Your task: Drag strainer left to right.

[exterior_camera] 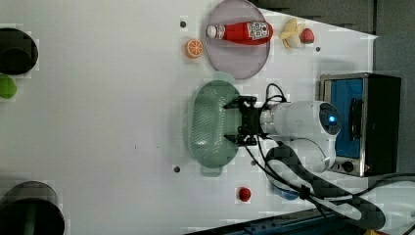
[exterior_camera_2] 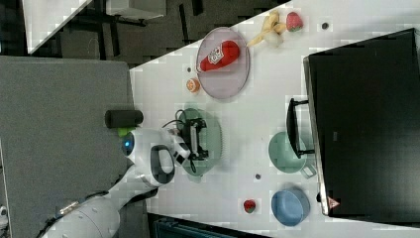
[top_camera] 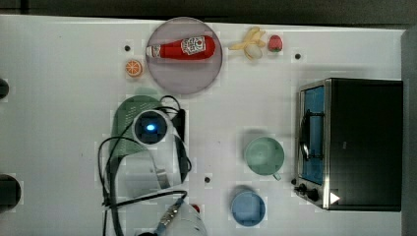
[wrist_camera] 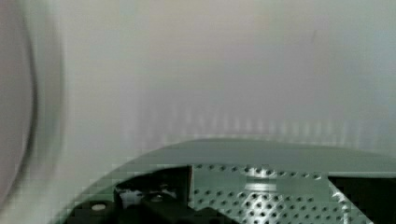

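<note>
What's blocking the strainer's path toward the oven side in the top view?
Mainly the green mug, which sits between the strainer and the oven. The blue bowl lies nearer the top view's bottom edge, off the straight line. The pincer is already at the strainer, with nothing between them.

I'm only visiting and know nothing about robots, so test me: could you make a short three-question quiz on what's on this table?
1. True or false: the ketchup bottle lies on the round plate.
2. Which item sits nearest the toaster oven in the top view? A) orange slice B) green mug C) banana
3. Fill in: the gripper is over the ______, the holed green oval.

Key: 1 true. 2 B. 3 strainer.
</note>
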You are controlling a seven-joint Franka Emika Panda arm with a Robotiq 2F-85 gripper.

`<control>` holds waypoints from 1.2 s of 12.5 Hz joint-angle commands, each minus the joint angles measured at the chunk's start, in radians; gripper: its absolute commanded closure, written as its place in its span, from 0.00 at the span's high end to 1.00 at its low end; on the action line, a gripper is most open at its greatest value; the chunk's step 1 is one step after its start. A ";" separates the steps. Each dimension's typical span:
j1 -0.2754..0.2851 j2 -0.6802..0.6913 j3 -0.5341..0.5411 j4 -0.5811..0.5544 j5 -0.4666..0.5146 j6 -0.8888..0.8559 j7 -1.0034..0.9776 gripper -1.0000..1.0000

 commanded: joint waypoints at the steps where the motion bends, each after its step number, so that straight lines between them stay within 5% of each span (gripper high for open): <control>1: -0.038 -0.036 -0.065 -0.038 -0.016 -0.011 -0.115 1.00; 15: -0.040 -0.036 -0.323 -0.043 -0.021 -0.009 -0.357 1.00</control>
